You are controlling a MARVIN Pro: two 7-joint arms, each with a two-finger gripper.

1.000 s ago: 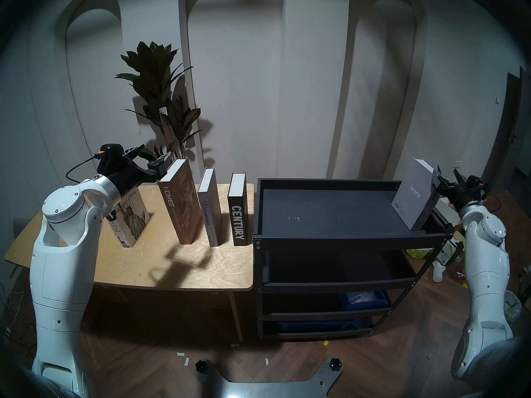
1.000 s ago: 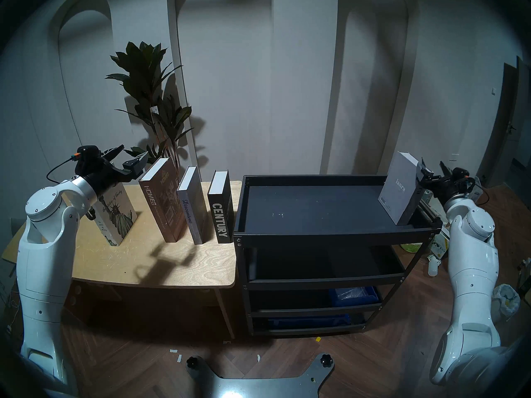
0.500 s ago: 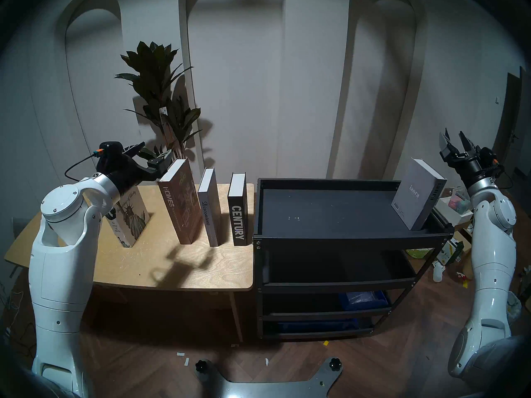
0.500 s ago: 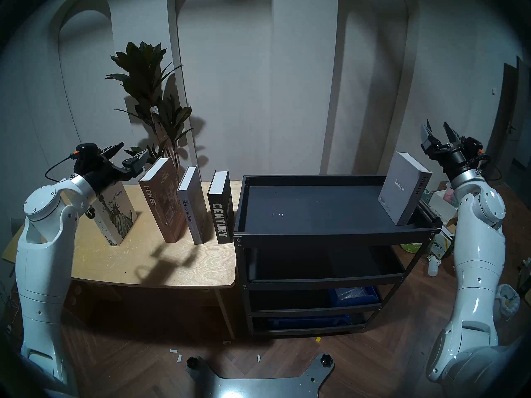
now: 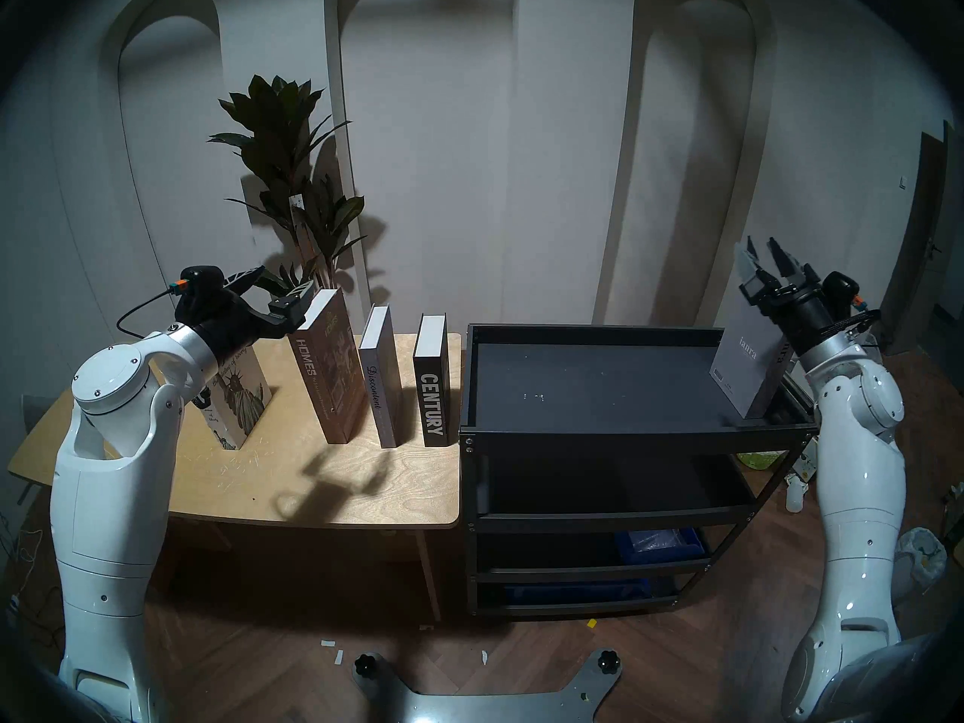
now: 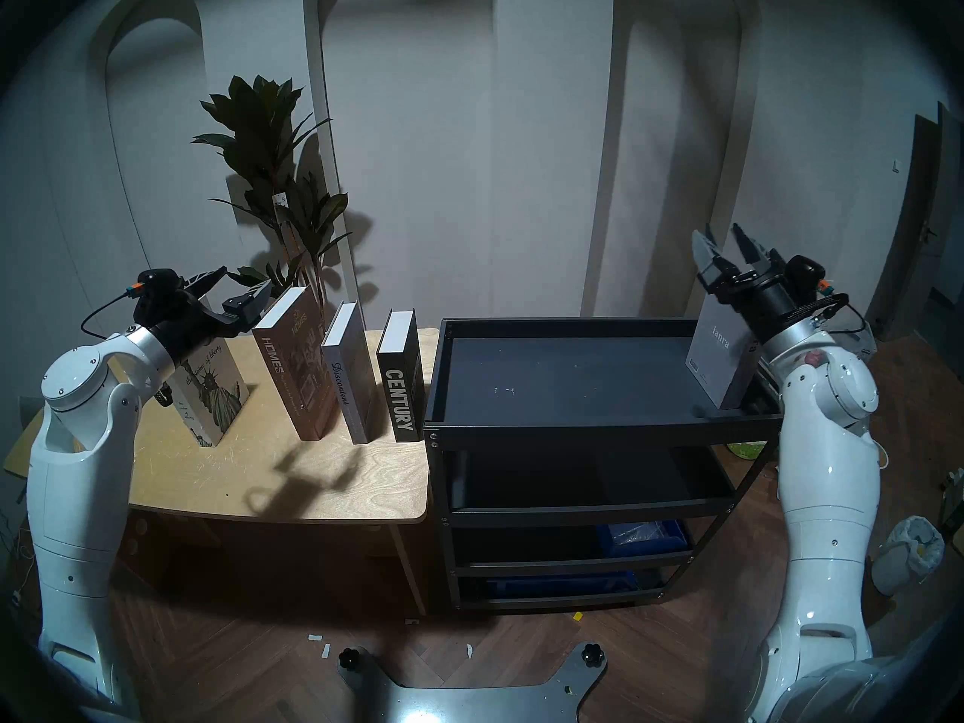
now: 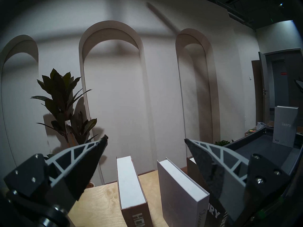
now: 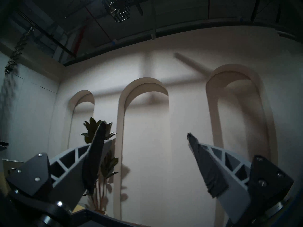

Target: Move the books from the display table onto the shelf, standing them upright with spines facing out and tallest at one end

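Hovering our left pincer (image 5: 276, 288), jaws apart, beside the stiff, heavy HOMES book (image 5: 328, 364) on the surface (image 5: 313, 492), we are judging its top edge best; right pincer (image 5: 762, 260) also gaping above ianra (image 5: 746, 362) on the shelf (image 5: 626, 430).

The right arm (image 5: 855, 409) hides the "ianra" book's (image 5: 743, 362) spine.

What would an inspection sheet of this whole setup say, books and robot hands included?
Surface: plywood display table, scratched; black shelf cart beside it.
Job's things: Statue of Liberty, HOMES, Discontent and CENTURY books upright on the table; ianra book upright on the cart's top tray.
Clutter: paper scraps on the floor.
Grippers: left gripper open by HOMES; right gripper open above ianra.
Cables: black lead at the left wrist.
Surroundings: potted plant, arched wall.
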